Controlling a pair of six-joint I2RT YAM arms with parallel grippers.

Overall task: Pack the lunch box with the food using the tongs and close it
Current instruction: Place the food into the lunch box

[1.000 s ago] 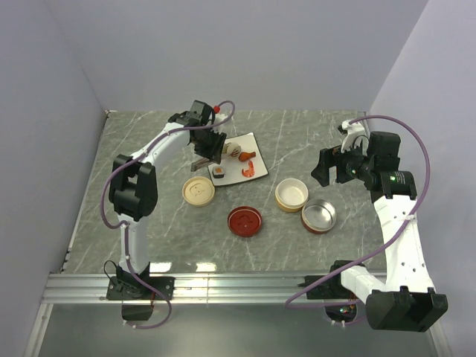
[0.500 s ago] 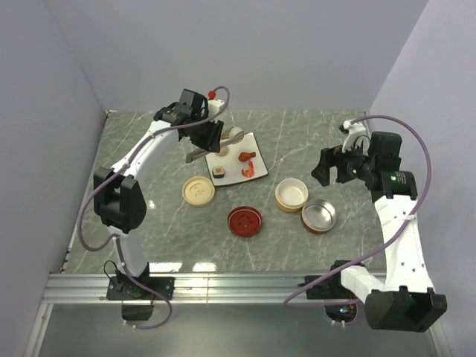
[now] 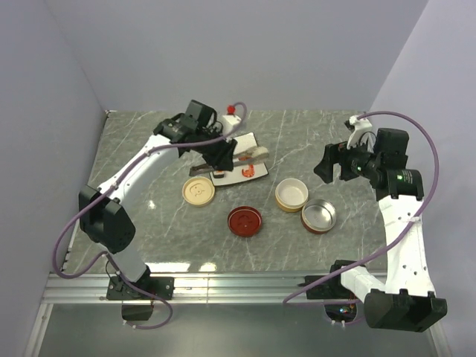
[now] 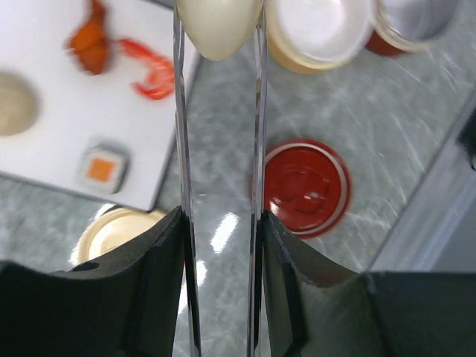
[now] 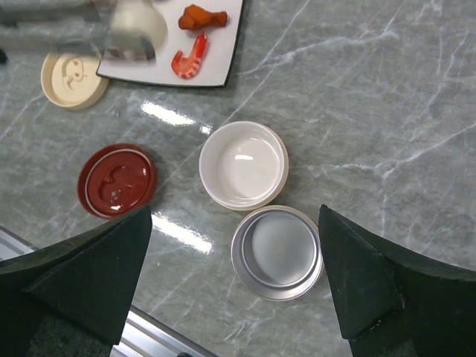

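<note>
At the tabletop (image 3: 149, 223) centre, the cream bowl (image 3: 291, 195) stands uncovered. I read the right pincer (image 3: 329, 165) spread wide toward the right edge. Farther back, the left pincer (image 4: 219, 290) clamps the tongs (image 4: 180, 149), which pinch the white egg (image 4: 219, 26), raised at the white plate's (image 4: 44, 156) right edge.

The egg (image 4: 219, 26) goes up in the tongs (image 4: 181, 134)
The left gripper (image 4: 221, 223) has swung right from the plate's (image 4: 52, 89) far-left corner; the tongs it grips now carry the egg, lifted off the plate.
</note>
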